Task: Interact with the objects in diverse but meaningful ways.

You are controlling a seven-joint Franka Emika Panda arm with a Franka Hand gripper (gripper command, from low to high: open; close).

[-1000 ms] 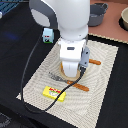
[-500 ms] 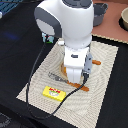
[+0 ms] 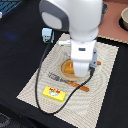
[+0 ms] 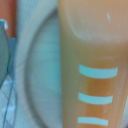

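- Dark tabletop fills most of the exterior view, and a pale woven placemat lies across it at an angle.
- Over the middle of the mat, the white Franka arm reaches straight down, its wrist block hiding the gripper from this camera (whether the fingers are apart or together I cannot tell).
- Directly under the wrist sits a tan round plate, only its edge showing; the orange bread loaf lies on it, mostly covered by the arm.
- A fork-like utensil with an orange handle rests on the mat just beside the plate, on the side nearer the camera.
- Closer to the near edge of the mat lies the yellow red-marked packet, flat and well apart from the plate.
- Off the mat toward the exterior view's left stands the pale blue-and-white carton, upright on the dark table.
- A black cable loops down from the arm across the table and mat.
- Part of a bowl rim shows at the exterior view's right edge, on a reddish surface.
- From the wrist view, very close and blurred, the loaf fills the right half of the frame, with three pale slashes across its orange crust.
- Beside the loaf in that view curves the plate's rim; no fingertip can be made out.
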